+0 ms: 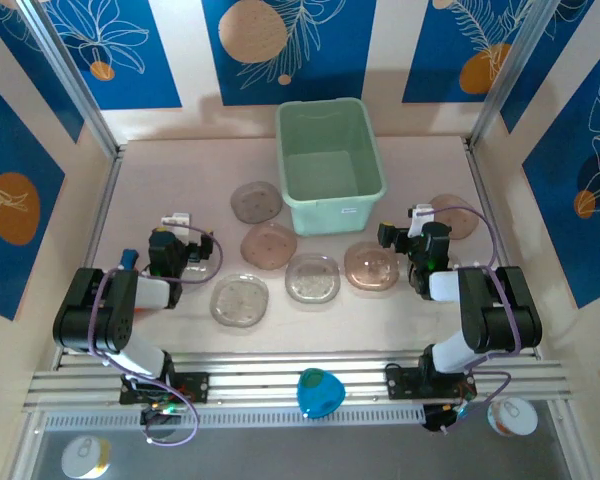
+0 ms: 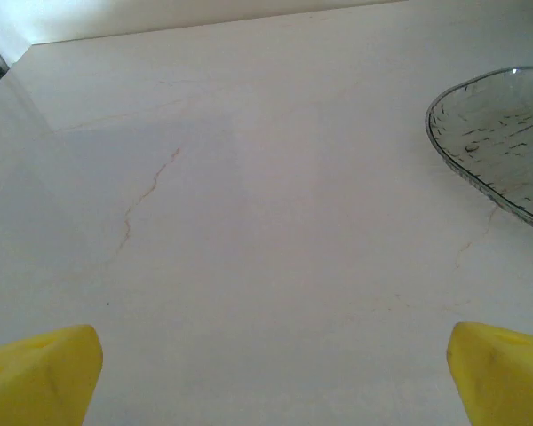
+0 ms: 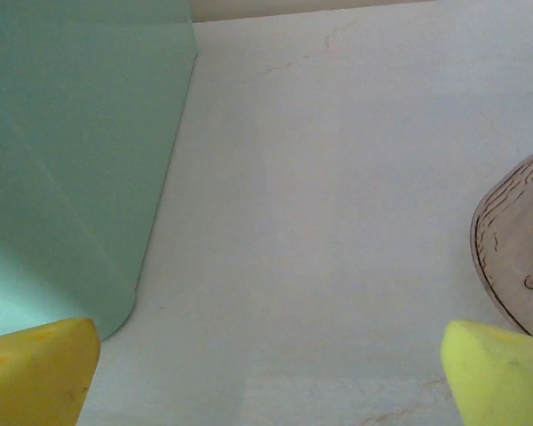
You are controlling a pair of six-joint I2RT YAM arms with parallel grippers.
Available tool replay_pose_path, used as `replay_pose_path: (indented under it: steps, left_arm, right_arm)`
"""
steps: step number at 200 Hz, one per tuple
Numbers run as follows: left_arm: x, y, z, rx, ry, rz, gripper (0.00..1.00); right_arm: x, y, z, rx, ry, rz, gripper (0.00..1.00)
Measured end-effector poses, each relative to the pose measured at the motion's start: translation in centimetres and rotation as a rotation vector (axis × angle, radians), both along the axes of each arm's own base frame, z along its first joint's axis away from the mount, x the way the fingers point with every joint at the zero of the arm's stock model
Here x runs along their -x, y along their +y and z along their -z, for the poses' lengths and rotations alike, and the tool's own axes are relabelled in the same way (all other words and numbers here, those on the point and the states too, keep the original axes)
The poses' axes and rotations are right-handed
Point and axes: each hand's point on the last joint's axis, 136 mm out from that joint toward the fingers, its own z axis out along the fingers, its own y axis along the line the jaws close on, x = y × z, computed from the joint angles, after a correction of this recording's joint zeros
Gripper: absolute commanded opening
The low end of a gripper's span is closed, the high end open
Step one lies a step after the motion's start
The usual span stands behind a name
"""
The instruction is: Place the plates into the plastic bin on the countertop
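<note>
Countertop (image 1: pixel 180 170): pale, flat, carries everything. Bin (image 1: pixel 325 213): mint green, upright at back centre. Plates (image 1: pixel 312 277): eight lie flat outside the bin, four in a loose arc in front of it, a grey plate (image 1: pixel 256 201) just left of it, a brown plate (image 1: pixel 452 215) off to its right, a clear one partly under each arm. Left gripper (image 2: pixel 271 368): fingers wide apart, empty, over bare top, grey plate ahead on its right. Right gripper (image 3: pixel 271 373): fingers wide apart, empty, between bin wall and brown plate.
</note>
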Motion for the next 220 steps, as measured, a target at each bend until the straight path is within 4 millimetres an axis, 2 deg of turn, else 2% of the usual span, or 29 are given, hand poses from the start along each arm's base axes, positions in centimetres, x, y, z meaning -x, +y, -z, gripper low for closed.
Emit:
replay_pose_path:
  steps: [184, 220]
  left_arm:
    - [-0.34, -0.64, -0.36, 0.020, -0.005, 0.041, 1.00]
    - [-0.32, -0.69, -0.27, 0.022, 0.021, 0.047, 1.00]
  right_arm:
    - [0.01, 0.08, 0.00, -0.002, 0.000, -0.004, 1.00]
    - [-0.05, 0.22, -0.13, -0.006, 0.035, -0.013, 0.95]
